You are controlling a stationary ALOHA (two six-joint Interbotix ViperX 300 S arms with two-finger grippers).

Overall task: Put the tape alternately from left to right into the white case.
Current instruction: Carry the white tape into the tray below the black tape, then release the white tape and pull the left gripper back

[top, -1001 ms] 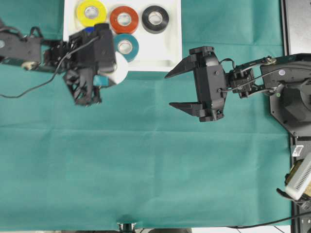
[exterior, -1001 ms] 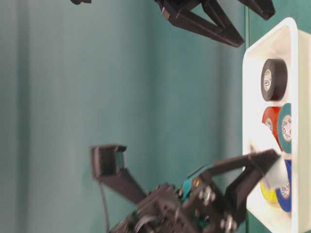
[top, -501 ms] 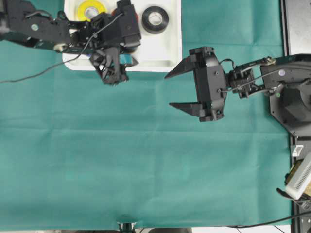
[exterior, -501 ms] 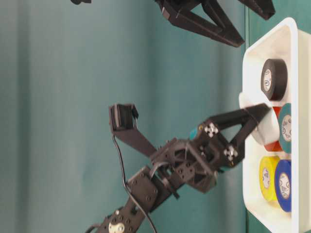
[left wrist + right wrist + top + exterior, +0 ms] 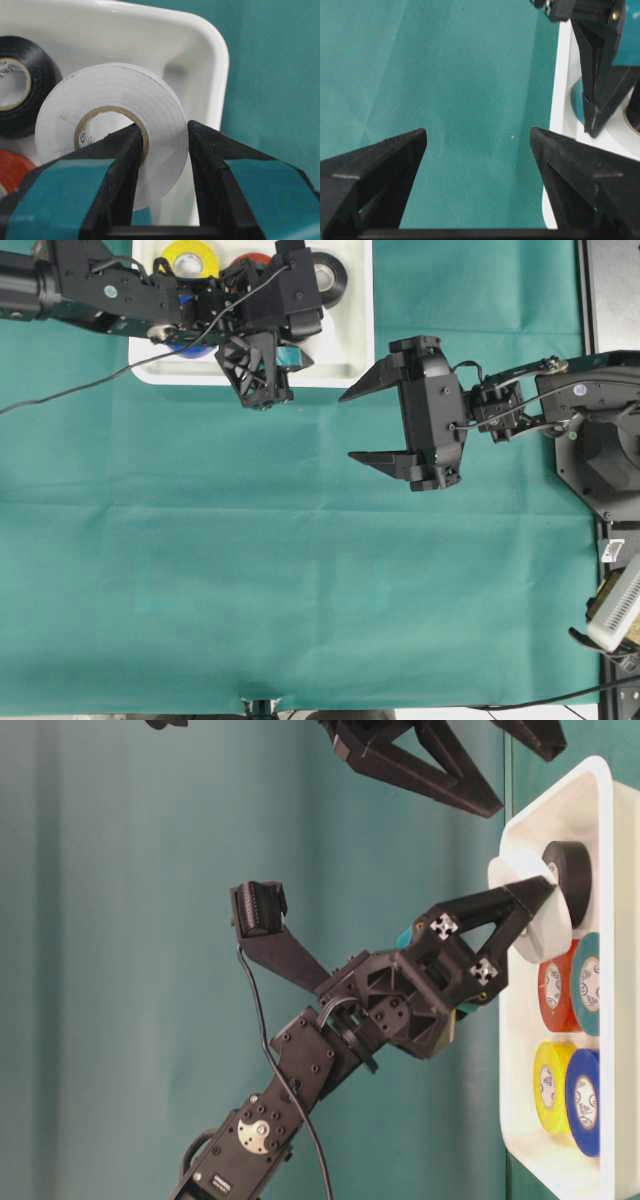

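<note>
The left tool [image 5: 162,145] is clamped on the white tape roll [image 5: 112,125], one finger through its core and the other on its outer rim, holding it on edge over the white case [image 5: 210,50], near the case's corner and just beside the black roll [image 5: 570,880]. Red-orange [image 5: 552,995], teal [image 5: 588,985], yellow [image 5: 548,1088] and blue [image 5: 583,1088] rolls lie in the case. The right tool [image 5: 362,423] hangs wide open and empty over the green bench [image 5: 300,570]

Cloth [image 5: 300,570] was plain teal-green; case [image 5: 200,45] white. Rolls were white [image 5: 150,100] with a tan core, black [image 5: 30,50], red-orange [image 5: 553,990], teal [image 5: 590,982], yellow [image 5: 190,255] and blue [image 5: 583,1088]. Both grippers were black, the left gripper [image 5: 162,145] with teal finger tape.
</note>
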